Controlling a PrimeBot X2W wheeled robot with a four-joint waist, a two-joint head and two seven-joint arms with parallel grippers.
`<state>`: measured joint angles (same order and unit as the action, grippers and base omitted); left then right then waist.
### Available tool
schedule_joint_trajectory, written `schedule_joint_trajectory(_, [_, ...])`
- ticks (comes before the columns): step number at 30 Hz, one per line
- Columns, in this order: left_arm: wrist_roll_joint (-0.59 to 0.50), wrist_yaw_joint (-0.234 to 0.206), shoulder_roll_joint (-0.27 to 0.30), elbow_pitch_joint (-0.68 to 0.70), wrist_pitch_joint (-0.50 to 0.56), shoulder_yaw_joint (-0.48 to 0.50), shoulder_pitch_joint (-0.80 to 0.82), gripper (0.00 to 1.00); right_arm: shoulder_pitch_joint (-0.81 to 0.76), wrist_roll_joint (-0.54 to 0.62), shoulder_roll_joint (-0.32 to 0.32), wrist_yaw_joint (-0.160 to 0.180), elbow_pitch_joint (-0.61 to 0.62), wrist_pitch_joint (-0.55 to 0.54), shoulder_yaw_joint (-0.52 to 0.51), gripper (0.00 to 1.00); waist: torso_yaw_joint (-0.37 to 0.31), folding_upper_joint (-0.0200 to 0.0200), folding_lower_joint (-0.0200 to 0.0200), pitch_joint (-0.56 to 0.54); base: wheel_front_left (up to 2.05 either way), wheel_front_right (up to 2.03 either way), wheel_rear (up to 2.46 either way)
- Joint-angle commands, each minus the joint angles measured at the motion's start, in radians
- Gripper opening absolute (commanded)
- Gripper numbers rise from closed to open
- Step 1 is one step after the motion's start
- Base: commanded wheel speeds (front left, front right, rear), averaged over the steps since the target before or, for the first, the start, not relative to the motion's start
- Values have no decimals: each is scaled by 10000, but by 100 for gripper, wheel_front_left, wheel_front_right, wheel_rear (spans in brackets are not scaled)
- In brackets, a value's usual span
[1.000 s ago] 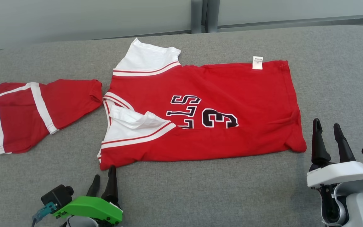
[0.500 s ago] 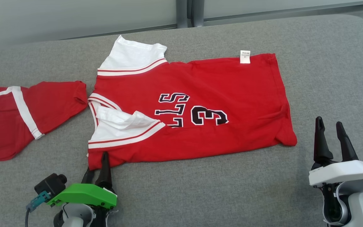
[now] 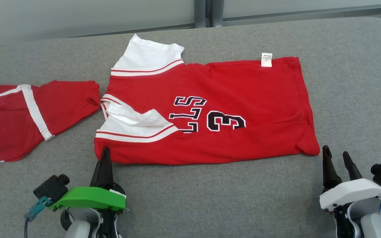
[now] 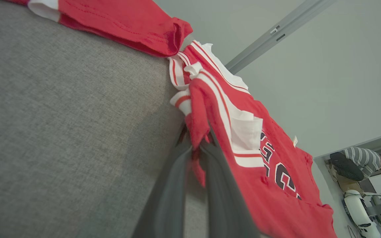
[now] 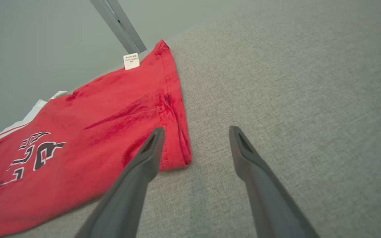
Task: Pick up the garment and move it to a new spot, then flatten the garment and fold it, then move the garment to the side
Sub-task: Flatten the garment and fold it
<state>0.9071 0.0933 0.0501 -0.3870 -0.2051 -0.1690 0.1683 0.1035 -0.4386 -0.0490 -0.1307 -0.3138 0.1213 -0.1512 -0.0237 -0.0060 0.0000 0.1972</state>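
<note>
My left gripper (image 3: 105, 158) clamped on jersey (image 3: 243, 96) at shoulder corner. Cloth light, limp; I expect sag, drag. My right gripper (image 3: 336, 154) fingers apart, empty, near hem corner: likely second hold.

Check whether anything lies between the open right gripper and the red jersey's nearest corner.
Nothing visible does. The right gripper sits just short of the red jersey's hem corner, with bare grey table between them. The other red garment lies past the jersey's opposite end, near the left gripper, which is shut on the jersey.
</note>
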Motion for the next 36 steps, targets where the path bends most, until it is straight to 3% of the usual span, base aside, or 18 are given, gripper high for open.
schedule_joint_trajectory(1, [-5, -66, 35, 131, -50, -41, -121, 0, 86, -46, -31, 0, -138, -99, -29, 100, 59, 60, 0, 20, 0, 0, 0])
schedule_joint_trajectory(15, [-149, -442, 34, 1100, 82, -438, -293, 0, 1382, -314, -16, 0, -2239, -797, 430, 100, 239, 60, 0, 104, 0, 0, 0])
schedule_joint_trajectory(16, [-163, -464, 41, 1124, 95, -445, -285, 0, 1484, -335, -11, 0, -2394, -772, 477, 90, 247, 60, 0, 105, 0, 0, 0])
schedule_joint_trajectory(17, [-174, -481, 49, 1143, 109, -454, -279, 0, 1593, -416, -13, 0, -2535, -761, 535, 54, 257, 60, 0, 104, 0, 0, 0])
schedule_joint_trajectory(19, [-197, -492, 63, 1175, 121, -478, -278, 0, 1769, -556, -11, 0, -2794, -765, 617, 21, 272, 60, 0, 94, 0, 0, 0])
schedule_joint_trajectory(20, [-203, -501, 66, 1185, 128, -492, -281, 0, 1833, -596, -6, 0, -2902, -779, 654, 0, 283, 60, 0, 83, 0, 0, 0])
schedule_joint_trajectory(27, [-294, -532, 184, 1474, 109, -594, -503, 0, 1782, -750, -42, 0, -2450, -304, 454, 0, 298, 60, 0, -85, 0, 0, 0])
schedule_joint_trajectory(36, [-355, -838, 326, 2573, 181, -738, -1850, 0, -30, -414, -42, 2, 112, -1282, -447, 0, 177, 60, 0, -302, 0, 0, 0])
